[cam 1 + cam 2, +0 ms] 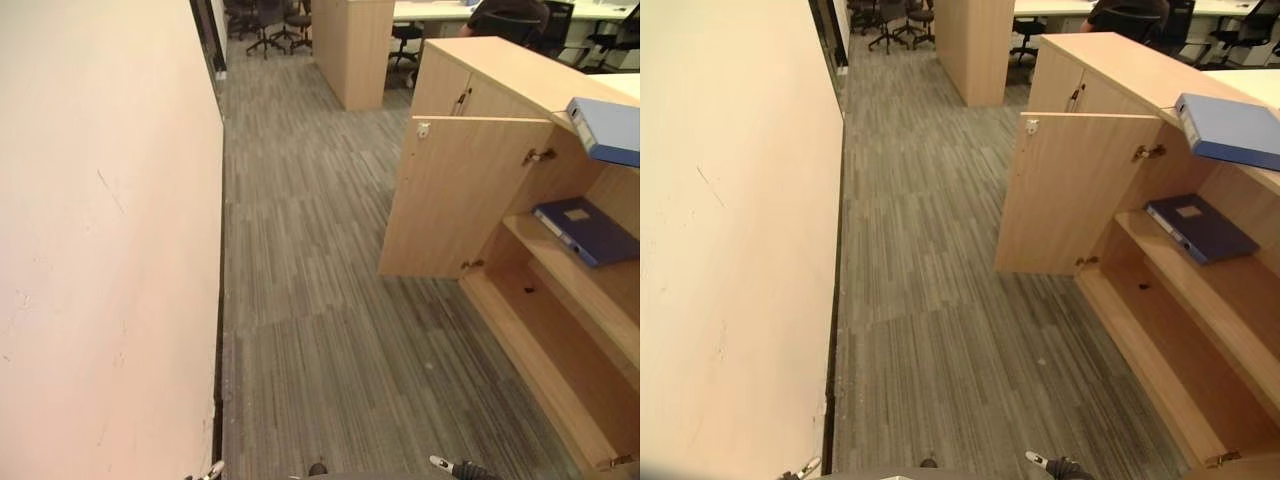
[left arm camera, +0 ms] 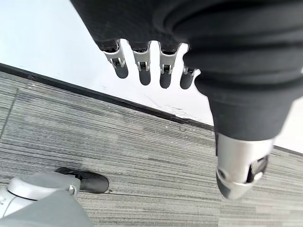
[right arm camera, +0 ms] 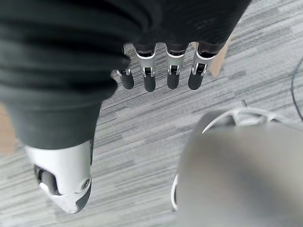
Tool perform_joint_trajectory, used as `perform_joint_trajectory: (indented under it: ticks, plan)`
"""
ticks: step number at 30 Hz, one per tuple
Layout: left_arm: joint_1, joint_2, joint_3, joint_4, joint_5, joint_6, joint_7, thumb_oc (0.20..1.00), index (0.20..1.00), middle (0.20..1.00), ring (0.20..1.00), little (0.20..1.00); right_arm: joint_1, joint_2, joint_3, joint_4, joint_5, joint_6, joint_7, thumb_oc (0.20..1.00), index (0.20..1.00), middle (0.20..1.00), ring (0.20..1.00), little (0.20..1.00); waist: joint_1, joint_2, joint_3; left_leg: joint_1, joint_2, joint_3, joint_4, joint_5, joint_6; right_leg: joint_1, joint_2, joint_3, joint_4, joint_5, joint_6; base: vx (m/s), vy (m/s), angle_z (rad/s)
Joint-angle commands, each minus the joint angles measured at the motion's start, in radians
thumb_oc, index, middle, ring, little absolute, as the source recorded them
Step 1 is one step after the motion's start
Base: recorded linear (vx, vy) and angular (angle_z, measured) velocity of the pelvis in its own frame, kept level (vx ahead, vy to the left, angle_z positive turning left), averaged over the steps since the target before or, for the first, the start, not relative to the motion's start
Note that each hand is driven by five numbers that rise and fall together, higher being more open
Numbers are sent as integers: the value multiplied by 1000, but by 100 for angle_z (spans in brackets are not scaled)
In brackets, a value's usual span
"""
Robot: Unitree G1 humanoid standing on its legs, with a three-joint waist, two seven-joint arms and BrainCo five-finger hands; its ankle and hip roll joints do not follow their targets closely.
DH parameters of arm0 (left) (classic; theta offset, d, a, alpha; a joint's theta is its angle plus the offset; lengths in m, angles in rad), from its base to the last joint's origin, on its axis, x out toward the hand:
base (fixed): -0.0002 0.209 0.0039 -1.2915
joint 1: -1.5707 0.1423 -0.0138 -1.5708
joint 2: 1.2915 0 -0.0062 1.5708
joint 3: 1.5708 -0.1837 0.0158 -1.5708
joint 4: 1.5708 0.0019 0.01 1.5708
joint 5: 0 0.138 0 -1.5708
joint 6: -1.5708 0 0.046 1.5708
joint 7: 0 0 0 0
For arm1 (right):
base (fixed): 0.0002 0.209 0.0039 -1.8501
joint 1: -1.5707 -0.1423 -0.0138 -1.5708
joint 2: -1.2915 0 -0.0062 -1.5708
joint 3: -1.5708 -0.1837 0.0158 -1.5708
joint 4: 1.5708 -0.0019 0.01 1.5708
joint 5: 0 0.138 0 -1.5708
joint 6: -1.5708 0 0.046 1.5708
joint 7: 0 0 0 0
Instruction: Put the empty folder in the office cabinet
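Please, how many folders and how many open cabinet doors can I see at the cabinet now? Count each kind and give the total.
Light blue folder, on the cabinet top: 1
Dark blue folder, lying on the upper shelf: 1
Open cabinet door: 1
Total: 3

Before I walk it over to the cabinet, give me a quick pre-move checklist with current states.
1. Cabinet door open: ok, swung wide, shelves exposed.
2. Left hand free: ok, fingers straight, holding nothing, carpet beyond it.
3. Right hand free: ok, fingers straight, holding nothing.
4. Folder to pick located: cannot tell; a light blue folder lies on the cabinet top, a dark blue folder already lies on the upper shelf; which is the empty one is unclear.
5. Carpet between robot and cabinet free of obstacles: ok.
6. Room on the lower shelf: ok, it looks bare.
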Motion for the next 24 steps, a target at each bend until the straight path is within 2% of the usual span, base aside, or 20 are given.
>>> perform_joint_trajectory:
  ticks: [1,2,3,4,5,7,10,11,14,15,19,21,24]
  plan:
    - [-31,35,28,4,43,-12,-3,1000,1000,1000,1000,1000,-39,-14,30,-11,-31,-12,3,1000,1000,1000,1000,1000,-13,-60,89,87,-3,-13,43,-139,-105,-33,27,13,-138,208,4,276,-96,25]
    - [-31,33,28,5,46,-14,-2,1000,1000,1000,1000,1000,-42,-15,36,-12,-34,-10,3,1000,1000,1000,1000,1000,-23,-65,101,106,-6,-23,47,-148,-104,-64,50,35,-174,232,8,211,-71,32]
    - [-31,33,28,5,46,-14,-2,1000,1000,1000,1000,1000,-43,-15,36,-12,-34,-10,3,1000,1000,1000,1000,1000,-22,-64,102,108,-4,-22,47,-149,-105,-61,52,36,-176,233,8,224,-58,26]
    - [-31,32,32,5,54,-13,-4,1000,1000,1000,1000,1000,-46,-15,35,-11,-30,-10,2,1000,1000,1000,1000,1000,-38,-69,110,134,-11,-46,47,-163,-104,-104,94,76,-244,266,21,131,-37,20]
    - [-31,33,33,5,54,-13,-4,1000,1000,1000,1000,1000,-47,-14,35,-11,-30,-10,2,1000,1000,1000,1000,1000,-40,-73,108,130,-15,-47,47,-159,-104,-106,90,75,-246,268,20,203,-42,21]
    - [-30,33,42,7,57,-15,-5,1000,1000,1000,1000,1000,-47,-12,31,-9,-23,-11,1,1000,1000,1000,1000,1000,-57,-80,113,148,-27,-75,49,-173,-100,-172,129,113,-278,294,36,192,-57,34]
    - [-22,32,56,18,65,-14,-8,1000,1000,1000,1000,1000,-37,-17,21,-8,-16,-14,2,1000,1000,1000,1000,1000,-69,-89,106,169,-35,-92,45,-191,-100,-208,135,106,-278,313,45,243,-138,56]
    - [-14,29,56,28,75,-12,-9,1000,1000,1000,1000,1000,-24,-16,19,3,-14,-14,3,1000,1000,1000,1000,1000,-68,-98,85,190,-36,-96,24,-203,-102,-187,131,106,-278,317,34,284,-200,19]
    - [-8,22,61,34,74,-9,-9,1000,1000,1000,1000,1000,-15,-20,13,16,-10,-15,0,1000,1000,1000,1000,1000,-75,-98,69,206,-19,-97,15,-210,-111,-170,129,91,-278,324,25,221,-184,12]
    - [-8,17,65,39,67,-5,-5,1000,1000,1000,1000,1000,-7,-25,6,30,-4,-14,-1,1000,1000,1000,1000,1000,-78,-95,55,218,8,-105,17,-223,-121,-155,135,80,-278,319,15,212,-221,16]
    - [-12,7,55,48,61,-1,-2,1000,1000,1000,1000,1000,3,-34,-4,41,7,-17,-4,1000,1000,1000,1000,1000,-89,-85,46,221,58,-111,37,-239,-145,-136,150,53,-254,279,-11,143,-178,27]
    - [-23,1,35,40,50,-4,-3,1000,1000,1000,1000,1000,5,-42,-7,39,21,-21,-8,1000,1000,1000,1000,1000,-104,-81,42,223,90,-108,43,-242,-165,-142,159,49,-213,243,-26,119,-196,11]
    - [-50,-4,2,8,33,-10,-9,1000,1000,1000,1000,1000,-11,-67,-6,26,39,-28,-15,1000,1000,1000,1000,1000,-117,-48,57,214,139,-99,53,-239,-179,-201,167,62,-82,165,-59,104,-180,25]
